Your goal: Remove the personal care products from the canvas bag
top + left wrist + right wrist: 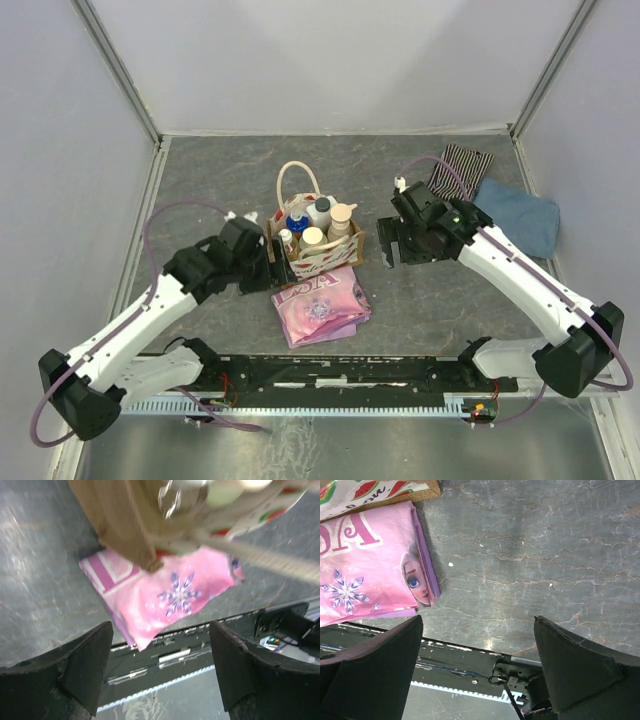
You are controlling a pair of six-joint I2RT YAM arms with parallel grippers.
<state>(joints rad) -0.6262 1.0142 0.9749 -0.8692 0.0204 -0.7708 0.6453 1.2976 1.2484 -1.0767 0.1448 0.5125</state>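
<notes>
The cream canvas bag (322, 255) with red print stands mid-table, its handle (297, 178) looped up at the back. Several personal care products stand inside it: a white-capped bottle (320, 212), a beige pump bottle (342, 220), a blue-pump bottle (297, 222) and a cream-capped one (312, 238). My left gripper (272, 265) is right at the bag's left side, open, with nothing between its fingers. The left wrist view is blurred and shows the bag (131, 527) above the open left gripper (161, 635). My right gripper (392, 245) hangs open and empty to the right of the bag, apart from it. The right gripper (479, 630) shows wide open in its own wrist view.
A pink folded cloth (320, 305) lies just in front of the bag, also seen as the pink cloth (165, 592) and the pink cloth (365, 565). A striped cloth (462, 168) and a blue cloth (520, 220) lie at the back right. The black base rail (340, 375) runs along the near edge.
</notes>
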